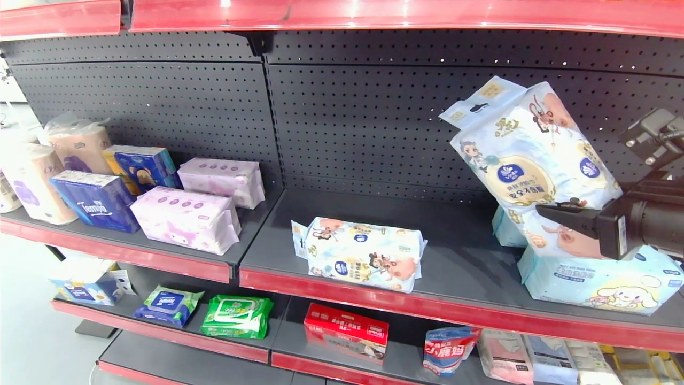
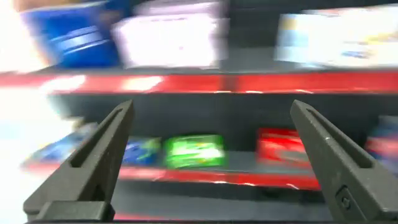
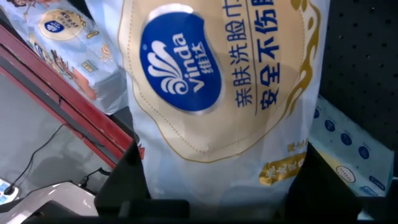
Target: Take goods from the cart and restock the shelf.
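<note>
A large white and pale-blue tissue pack point(image 1: 529, 160) with cartoon figures hangs tilted over the right end of the shelf point(image 1: 459, 251). My right gripper point(image 1: 556, 219) is shut on its lower part. In the right wrist view the pack point(image 3: 224, 93) sits between the two fingers of that gripper point(image 3: 227, 186). Its lower end is just above a flat pale-blue pack point(image 1: 598, 278); I cannot tell whether they touch. A matching cartoon pack point(image 1: 360, 254) lies flat at the shelf's front middle. My left gripper point(image 2: 211, 112) is open and empty, facing the lower shelves.
The left bay holds pink packs point(image 1: 187, 216), blue boxes point(image 1: 99, 200) and wrapped rolls point(image 1: 32, 182). On the shelf below lie green wipes point(image 1: 238, 315), a red box point(image 1: 346, 331) and several bags. Bare shelf lies between the middle pack and the right packs.
</note>
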Controlling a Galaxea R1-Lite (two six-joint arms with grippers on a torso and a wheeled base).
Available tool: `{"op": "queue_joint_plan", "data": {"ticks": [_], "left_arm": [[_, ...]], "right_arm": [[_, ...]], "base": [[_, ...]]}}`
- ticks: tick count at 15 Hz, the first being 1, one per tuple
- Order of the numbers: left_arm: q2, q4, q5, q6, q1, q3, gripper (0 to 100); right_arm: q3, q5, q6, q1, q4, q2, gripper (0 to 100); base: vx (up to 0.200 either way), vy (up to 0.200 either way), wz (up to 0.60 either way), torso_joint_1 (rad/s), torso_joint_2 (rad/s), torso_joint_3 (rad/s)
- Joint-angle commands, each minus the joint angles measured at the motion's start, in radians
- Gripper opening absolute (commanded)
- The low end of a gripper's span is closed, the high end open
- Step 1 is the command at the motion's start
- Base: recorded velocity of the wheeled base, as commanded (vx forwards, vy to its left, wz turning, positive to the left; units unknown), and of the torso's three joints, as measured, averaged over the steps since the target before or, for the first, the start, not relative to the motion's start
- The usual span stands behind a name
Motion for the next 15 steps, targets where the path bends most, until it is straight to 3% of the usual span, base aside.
{"op": "queue_joint_plan", "data": {"ticks": [1, 4, 5, 7, 9, 15], "left_arm": [[-0.001, -0.003, 0.054, -0.012, 0.000, 0.003, 100], [0.001, 0.001, 0.008, -0.011, -0.003, 0.003, 100], [-0.001, -0.002, -0.117, -0.015, -0.003, 0.020, 100], [-0.001, -0.002, -0.072, -0.034, -0.003, 0.020, 100], [-0.001, 0.001, -0.060, -0.084, -0.003, 0.020, 100], [-0.001, 0.001, -0.060, -0.087, -0.003, 0.020, 100]], "right_arm": [[-0.002, 0.001, 0.000, -0.001, 0.000, 0.000, 0], [-0.001, 0.001, 0.002, -0.004, 0.000, -0.002, 0], [-0.002, 0.001, 0.002, -0.004, -0.001, 0.003, 0], [0.007, 0.001, 0.003, -0.004, -0.011, 0.000, 0], [0.002, 0.001, 0.003, -0.004, -0.015, 0.003, 0], [-0.065, 0.001, -0.023, 0.005, -0.014, 0.069, 0]], "base": [[0.000, 0.000, 0.00, 0.000, 0.00, 0.000], [0.000, 0.000, 0.00, 0.000, 0.00, 0.000], [0.000, 0.000, 0.00, 0.000, 0.00, 0.000], [0.000, 0.000, 0.00, 0.000, 0.00, 0.000], [0.000, 0.000, 0.00, 0.000, 0.00, 0.000], [0.000, 0.000, 0.00, 0.000, 0.00, 0.000]]}}
